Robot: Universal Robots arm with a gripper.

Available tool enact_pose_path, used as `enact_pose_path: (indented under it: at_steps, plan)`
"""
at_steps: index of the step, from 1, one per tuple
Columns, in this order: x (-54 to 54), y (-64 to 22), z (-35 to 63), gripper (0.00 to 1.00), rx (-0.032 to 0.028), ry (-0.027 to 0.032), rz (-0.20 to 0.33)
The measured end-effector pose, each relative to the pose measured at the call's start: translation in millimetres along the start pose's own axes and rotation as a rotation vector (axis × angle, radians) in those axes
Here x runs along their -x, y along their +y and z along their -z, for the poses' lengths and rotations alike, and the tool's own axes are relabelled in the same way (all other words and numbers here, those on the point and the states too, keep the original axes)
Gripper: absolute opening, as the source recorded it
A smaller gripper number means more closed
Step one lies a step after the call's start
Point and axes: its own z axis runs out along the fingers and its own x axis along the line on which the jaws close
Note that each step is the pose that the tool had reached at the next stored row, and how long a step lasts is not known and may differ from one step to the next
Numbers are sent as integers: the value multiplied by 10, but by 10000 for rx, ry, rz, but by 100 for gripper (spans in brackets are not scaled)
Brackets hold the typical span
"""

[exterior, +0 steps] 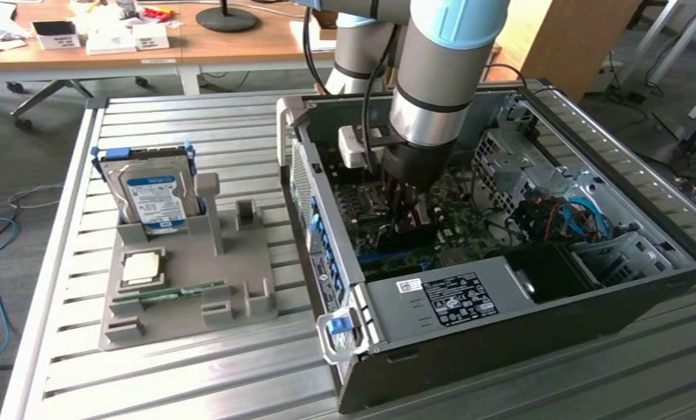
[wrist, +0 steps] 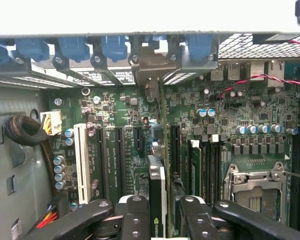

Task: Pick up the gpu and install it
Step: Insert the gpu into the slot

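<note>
My gripper [exterior: 402,203] reaches down into the open computer case [exterior: 628,289], over the motherboard [wrist: 115,120]. Its black fingers [wrist: 135,215] are shut on the gpu [wrist: 159,200], which I see edge-on in the wrist view: a thin green board with a black cooler on one side. The card stands upright along an expansion slot, and its silver bracket [wrist: 150,67] sits at the rear slot opening among the blue latches. In the exterior view the gpu [exterior: 404,234] is a dark shape just below the gripper, low against the board.
A white expansion slot [wrist: 81,160] and black slots lie beside the card, and the processor socket [wrist: 255,190] is further off. At the exterior view's left a grey tray [exterior: 249,271] holds a hard drive [exterior: 155,197], a processor [exterior: 141,267] and a RAM stick [exterior: 166,293].
</note>
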Motion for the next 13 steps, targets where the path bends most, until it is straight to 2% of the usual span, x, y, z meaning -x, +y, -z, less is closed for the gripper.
enact_pose_path:
  at_steps: [13]
  plan:
    - [-1, 1, -17, 28, 0, 1, -2]
